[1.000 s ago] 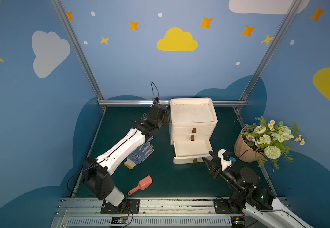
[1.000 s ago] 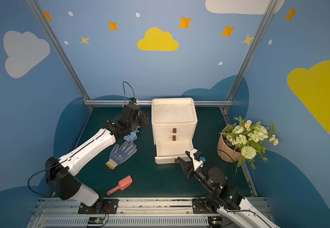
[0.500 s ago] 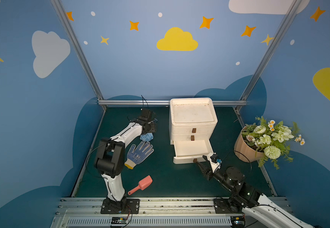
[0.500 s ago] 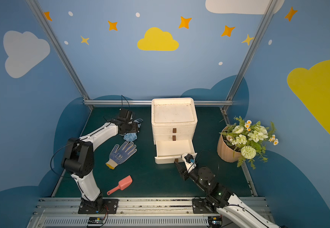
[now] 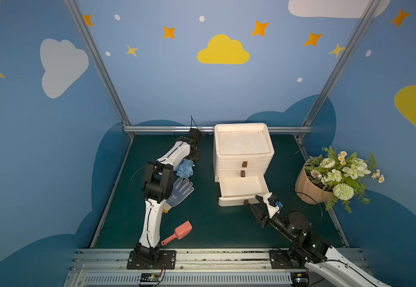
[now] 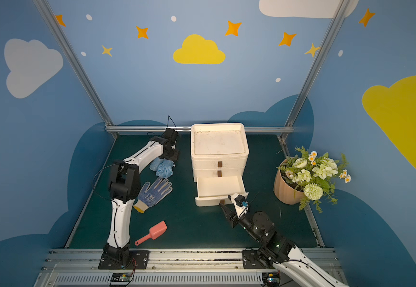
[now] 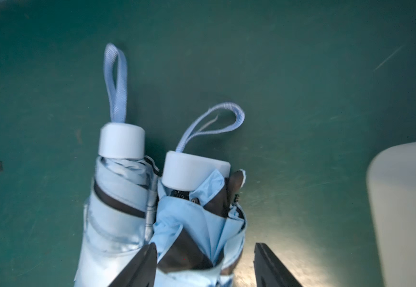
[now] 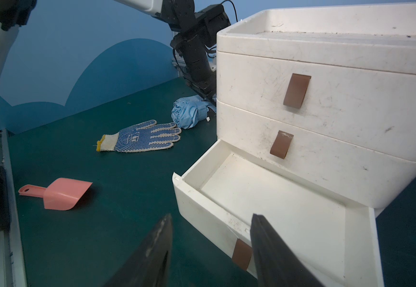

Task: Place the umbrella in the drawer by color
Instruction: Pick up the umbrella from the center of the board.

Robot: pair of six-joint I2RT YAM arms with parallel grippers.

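The blue umbrella (image 7: 197, 223) is laid on the tabletop (image 7: 301, 99) left of the white chest (image 5: 243, 159). The left tool (image 7: 205, 246) is set around it, jaws apart, likely to grab it. The bottom drawer (image 8: 264, 198) is pulled out for it. The right tool (image 8: 211, 215), also apart, is held by the handle (image 8: 241, 253).

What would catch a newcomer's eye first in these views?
The white drawer chest stands in the middle, its bottom drawer pulled out and empty, with the right gripper open at its brown handle. On the left arm's side of the chest, two pale blue folded umbrellas lie side by side, the left gripper open with its fingers either side of one. A dotted work glove and a pink scoop lie nearer the front rail.
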